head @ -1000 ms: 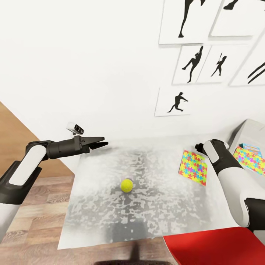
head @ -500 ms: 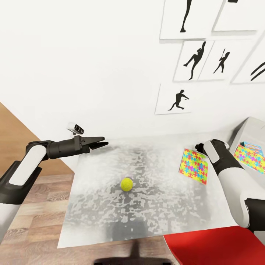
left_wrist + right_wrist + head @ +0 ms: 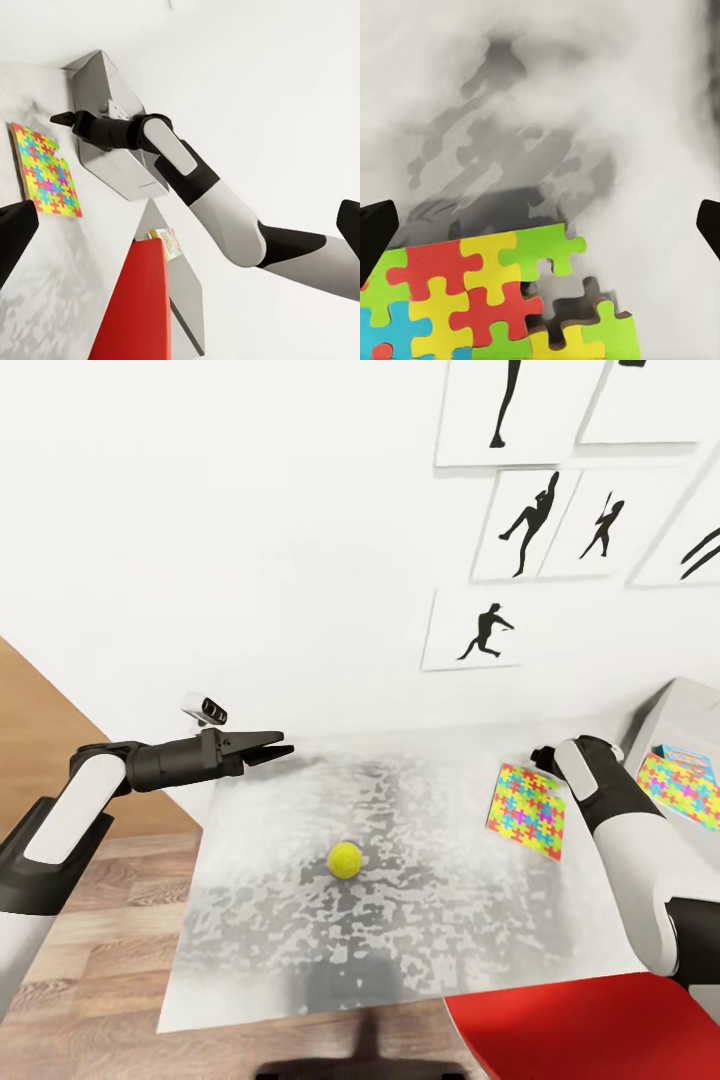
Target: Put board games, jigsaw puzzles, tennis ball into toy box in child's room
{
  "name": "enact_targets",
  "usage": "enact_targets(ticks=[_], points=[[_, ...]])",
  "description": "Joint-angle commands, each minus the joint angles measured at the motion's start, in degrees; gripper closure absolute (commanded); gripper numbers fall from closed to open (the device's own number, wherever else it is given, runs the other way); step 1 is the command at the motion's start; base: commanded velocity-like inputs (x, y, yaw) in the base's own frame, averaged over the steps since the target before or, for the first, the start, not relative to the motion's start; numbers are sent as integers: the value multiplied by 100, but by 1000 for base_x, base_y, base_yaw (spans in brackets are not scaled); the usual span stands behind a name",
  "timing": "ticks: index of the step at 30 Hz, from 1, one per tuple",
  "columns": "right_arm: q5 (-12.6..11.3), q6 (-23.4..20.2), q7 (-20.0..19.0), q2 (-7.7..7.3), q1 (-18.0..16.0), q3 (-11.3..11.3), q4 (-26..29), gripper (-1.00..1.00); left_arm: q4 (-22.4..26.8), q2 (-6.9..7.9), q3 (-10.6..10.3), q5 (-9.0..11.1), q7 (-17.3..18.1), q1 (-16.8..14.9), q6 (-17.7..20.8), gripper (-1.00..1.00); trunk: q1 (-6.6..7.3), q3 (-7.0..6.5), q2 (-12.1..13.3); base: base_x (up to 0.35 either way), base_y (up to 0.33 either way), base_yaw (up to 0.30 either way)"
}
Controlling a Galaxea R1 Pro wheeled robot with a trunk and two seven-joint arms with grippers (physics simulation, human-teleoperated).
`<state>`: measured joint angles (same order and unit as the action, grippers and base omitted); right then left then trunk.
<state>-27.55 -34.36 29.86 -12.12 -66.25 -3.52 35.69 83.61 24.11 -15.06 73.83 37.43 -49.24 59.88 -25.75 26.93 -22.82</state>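
Observation:
The tennis ball point(image 3: 345, 859) rests near the middle of the table point(image 3: 430, 950). A jigsaw puzzle point(image 3: 527, 809) lies flat at the table's right side, and its corner fills the near part of the right wrist view point(image 3: 487, 300). A second jigsaw puzzle point(image 3: 682, 786) lies inside the toy box point(image 3: 676, 712) at the far right. My left gripper point(image 3: 277, 748) hovers open over the table's back left corner, well apart from the ball. My right gripper point(image 3: 540, 232) is open just above the puzzle's far edge; my forearm hides it in the head view. One board game is in the toy box behind the puzzle and another shows beyond the red chair; no bed is in view.
A red chair seat point(image 3: 590, 1030) sits at the table's front right, with a dark chair base point(image 3: 350, 1065) below the front edge. The white wall behind carries framed silhouette pictures point(image 3: 485, 630). Wooden floor point(image 3: 90, 930) lies left of the table.
The head view shifted slightly a second ago. My right forearm has edged a little toward the toy box. The ball, the puzzles and my left arm have stayed in place.

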Motion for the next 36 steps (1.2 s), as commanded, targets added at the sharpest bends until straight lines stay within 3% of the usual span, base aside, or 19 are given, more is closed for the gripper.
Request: enact_targets(ticks=[1, 22, 36], points=[[-63, -17, 46, 1, -6, 1, 11, -100, -3, 5, -6, -9, 27, -7, 12, -100, -3, 9, -10, -20, 47, 0], [-49, -18, 55, 11, -19, 18, 8, -100, -3, 6, -6, -9, 31, -7, 12, -100, -3, 12, -10, -2, 19, 0], [-49, -26, 61, 21, -19, 18, 15, -100, -3, 6, 53, -10, 35, -7, 12, -100, -3, 86, -10, 0, 1, 0]])
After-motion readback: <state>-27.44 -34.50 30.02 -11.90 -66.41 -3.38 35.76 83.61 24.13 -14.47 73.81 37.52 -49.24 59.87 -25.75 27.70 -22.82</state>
